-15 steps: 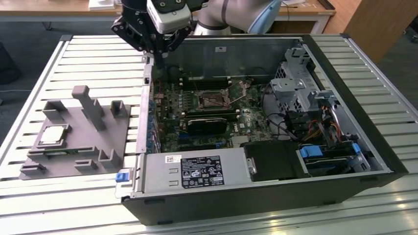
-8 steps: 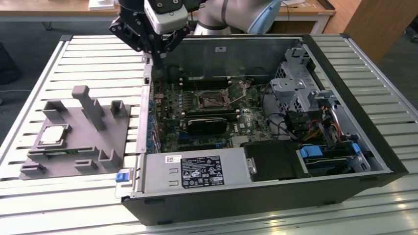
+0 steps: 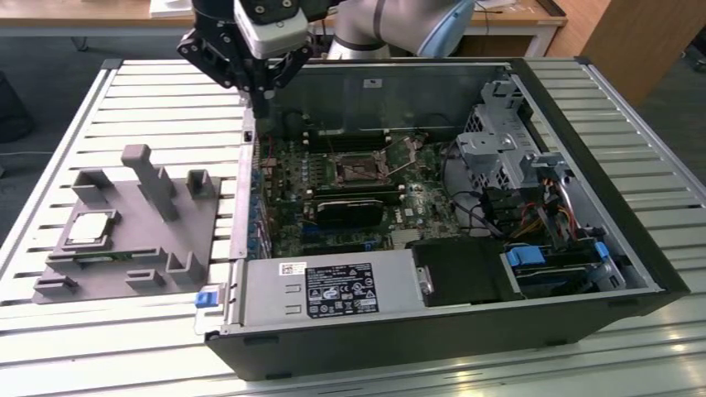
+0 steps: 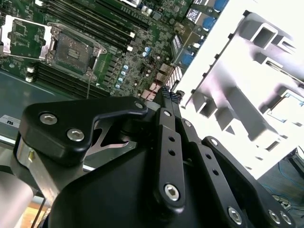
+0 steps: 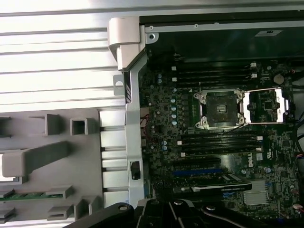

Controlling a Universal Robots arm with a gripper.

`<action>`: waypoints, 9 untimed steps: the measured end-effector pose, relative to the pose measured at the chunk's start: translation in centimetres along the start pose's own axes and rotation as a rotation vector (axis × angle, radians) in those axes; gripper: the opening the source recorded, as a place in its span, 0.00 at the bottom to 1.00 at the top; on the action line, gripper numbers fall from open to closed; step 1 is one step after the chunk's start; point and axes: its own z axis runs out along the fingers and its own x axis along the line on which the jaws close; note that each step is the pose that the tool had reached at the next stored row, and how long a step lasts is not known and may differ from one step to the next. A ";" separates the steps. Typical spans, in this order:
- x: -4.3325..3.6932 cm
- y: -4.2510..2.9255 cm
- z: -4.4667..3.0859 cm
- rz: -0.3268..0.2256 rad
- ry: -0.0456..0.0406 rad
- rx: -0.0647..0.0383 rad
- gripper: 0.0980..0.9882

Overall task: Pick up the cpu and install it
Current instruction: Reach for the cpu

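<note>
gripper: fingers pinched together, holding nothing, above the computer case wall | cpu: flat on gray fixture on worktop, well apart from gripper | socket: cover flipped open

You work in a lab or workshop, slatted metal bench, opened computer case on it, gray fixture beside, wooden desks behind.

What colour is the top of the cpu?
Silver; the cpu shows best in the exterior view.
</note>
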 end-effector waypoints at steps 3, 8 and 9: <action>0.26 -0.02 0.02 0.000 0.0000 0.000 0.01; 0.64 -0.05 0.05 0.000 -0.0001 0.000 0.01; 0.72 -0.06 0.05 0.000 0.0000 0.000 0.01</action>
